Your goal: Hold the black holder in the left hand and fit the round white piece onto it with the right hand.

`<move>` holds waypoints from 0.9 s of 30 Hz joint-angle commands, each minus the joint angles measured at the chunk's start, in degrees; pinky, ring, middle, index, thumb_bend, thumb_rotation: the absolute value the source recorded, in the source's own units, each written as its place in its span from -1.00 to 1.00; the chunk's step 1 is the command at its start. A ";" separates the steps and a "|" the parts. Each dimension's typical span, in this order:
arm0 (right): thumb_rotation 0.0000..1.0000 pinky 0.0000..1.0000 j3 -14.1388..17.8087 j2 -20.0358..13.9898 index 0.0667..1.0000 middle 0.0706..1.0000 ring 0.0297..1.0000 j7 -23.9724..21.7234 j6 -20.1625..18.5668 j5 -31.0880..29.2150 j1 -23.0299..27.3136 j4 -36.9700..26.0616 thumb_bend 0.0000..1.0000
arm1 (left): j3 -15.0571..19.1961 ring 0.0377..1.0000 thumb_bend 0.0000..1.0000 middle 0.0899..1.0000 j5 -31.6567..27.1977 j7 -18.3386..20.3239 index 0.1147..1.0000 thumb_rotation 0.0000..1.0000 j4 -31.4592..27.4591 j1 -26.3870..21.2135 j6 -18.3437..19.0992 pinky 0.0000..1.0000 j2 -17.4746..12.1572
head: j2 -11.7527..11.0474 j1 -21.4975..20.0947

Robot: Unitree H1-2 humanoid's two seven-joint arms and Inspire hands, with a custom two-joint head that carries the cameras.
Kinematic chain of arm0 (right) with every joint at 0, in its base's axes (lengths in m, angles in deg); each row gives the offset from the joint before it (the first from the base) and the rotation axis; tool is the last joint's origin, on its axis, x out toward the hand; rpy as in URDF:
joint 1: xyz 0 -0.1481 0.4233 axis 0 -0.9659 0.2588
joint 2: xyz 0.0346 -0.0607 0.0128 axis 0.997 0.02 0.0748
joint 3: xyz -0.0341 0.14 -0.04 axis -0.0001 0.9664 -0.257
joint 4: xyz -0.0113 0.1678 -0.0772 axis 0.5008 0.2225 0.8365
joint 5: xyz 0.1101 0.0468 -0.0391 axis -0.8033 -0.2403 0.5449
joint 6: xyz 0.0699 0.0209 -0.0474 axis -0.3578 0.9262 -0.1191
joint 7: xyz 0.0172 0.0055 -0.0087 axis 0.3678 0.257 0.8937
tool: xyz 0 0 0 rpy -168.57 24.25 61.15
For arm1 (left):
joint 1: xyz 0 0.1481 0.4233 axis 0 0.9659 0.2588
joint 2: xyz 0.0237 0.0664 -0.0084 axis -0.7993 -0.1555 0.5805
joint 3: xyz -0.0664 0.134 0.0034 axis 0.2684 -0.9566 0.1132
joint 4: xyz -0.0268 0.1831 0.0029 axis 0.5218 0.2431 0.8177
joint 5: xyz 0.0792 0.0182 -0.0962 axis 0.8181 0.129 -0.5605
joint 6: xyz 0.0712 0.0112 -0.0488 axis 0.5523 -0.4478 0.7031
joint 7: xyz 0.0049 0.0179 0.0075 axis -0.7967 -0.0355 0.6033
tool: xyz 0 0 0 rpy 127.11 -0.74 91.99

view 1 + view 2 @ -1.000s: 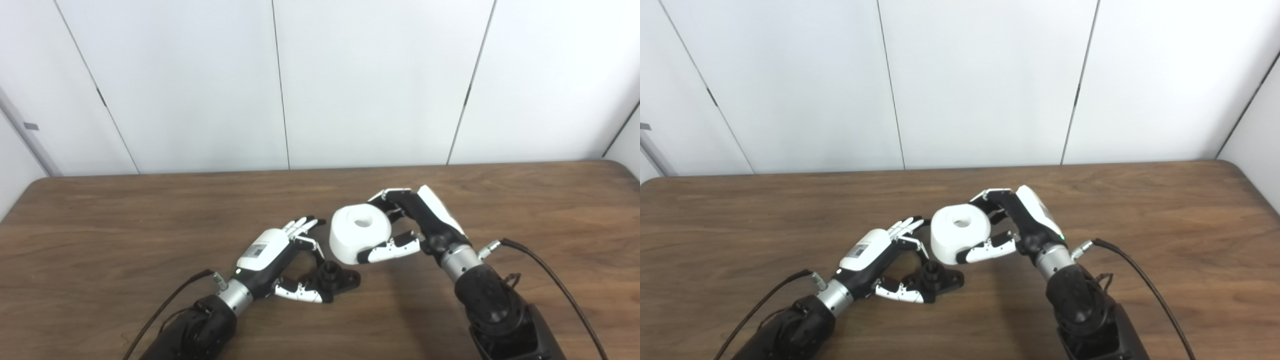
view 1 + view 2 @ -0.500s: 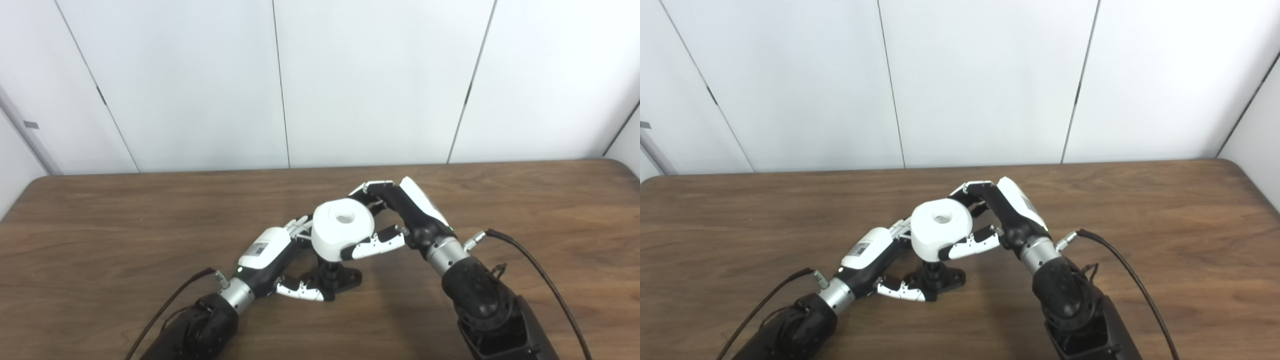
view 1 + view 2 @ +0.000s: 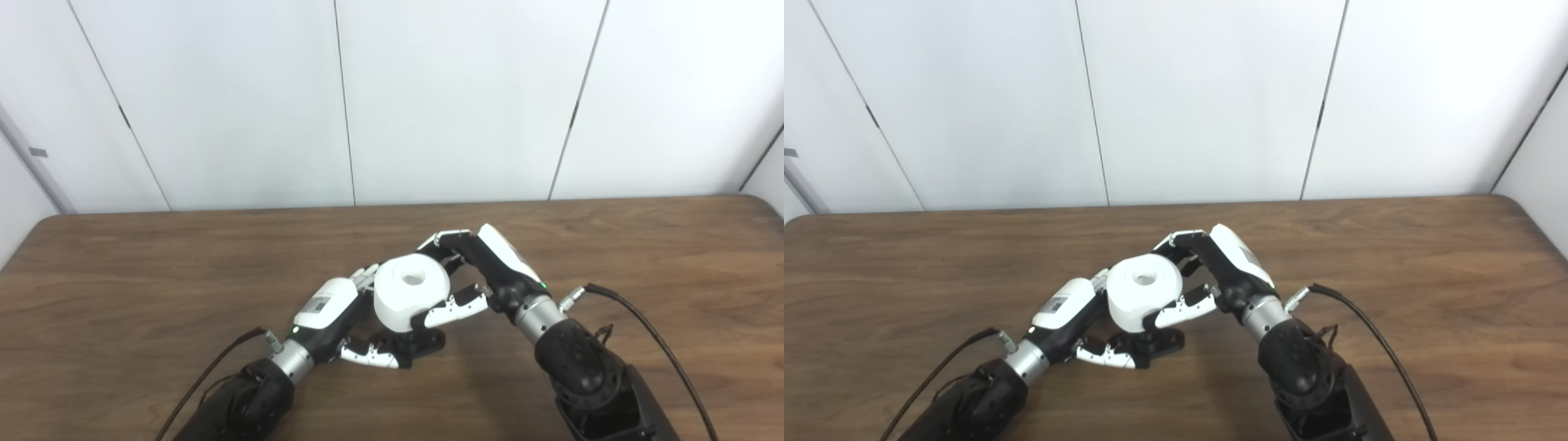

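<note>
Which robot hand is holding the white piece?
The right robot hand: its fingers wrap the round white piece. The left robot hand grips the black holder on the table.

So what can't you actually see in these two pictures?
- The black holder's peg, both views: the round white piece covers it, so seating is unknown.
- Left hand's fingertips: hidden behind the white piece.
- Right hand's palm side: faces away from the cameras.
- Both arms: cut off by the bottom edge.

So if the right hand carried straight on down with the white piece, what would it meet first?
Most likely the black holder, steadied on the table by the left hand. The right hand holds the round white piece just over it; whether they touch is unclear.
</note>
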 commanded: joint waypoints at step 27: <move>-0.74 0.24 0.56 -1.51 -0.12 0.33 0.38 -0.41 5.60 -1.36 1.87 3.28 0.05 | -3.62 1.00 0.05 0.93 2.57 5.03 -0.17 -0.87 1.50 4.49 3.93 1.00 1.47 | 0.43 0.95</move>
